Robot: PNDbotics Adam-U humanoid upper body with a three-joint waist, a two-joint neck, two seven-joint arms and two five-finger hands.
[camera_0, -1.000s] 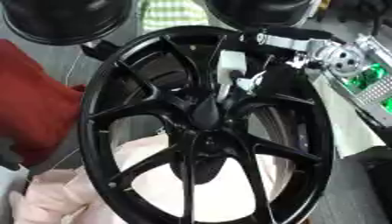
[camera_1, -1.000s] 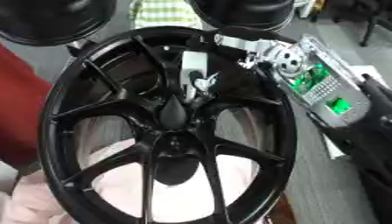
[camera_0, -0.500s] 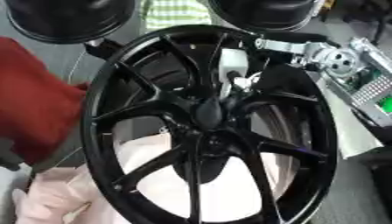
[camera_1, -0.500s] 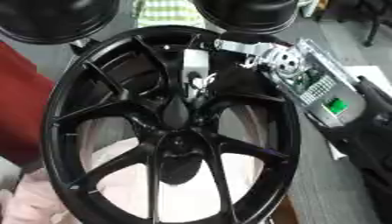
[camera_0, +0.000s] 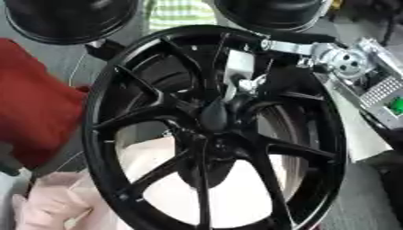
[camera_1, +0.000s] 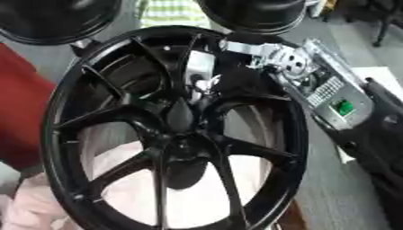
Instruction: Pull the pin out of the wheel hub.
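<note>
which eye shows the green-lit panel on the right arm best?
Right eye view: the whole silver panel with its green light sits in frame beside the black wheel. Left eye view crops it at the right edge, showing only part of the green.

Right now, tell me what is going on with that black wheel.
A large black spoked wheel fills the view, standing before the robot. The robot's right arm comes in from the upper right, and its right hand reaches between the spokes just above the black central hub. A pale, silvery part of the hand shows there, and its fingers are open, but the pin itself cannot be made out. The left hand is out of sight.
</note>
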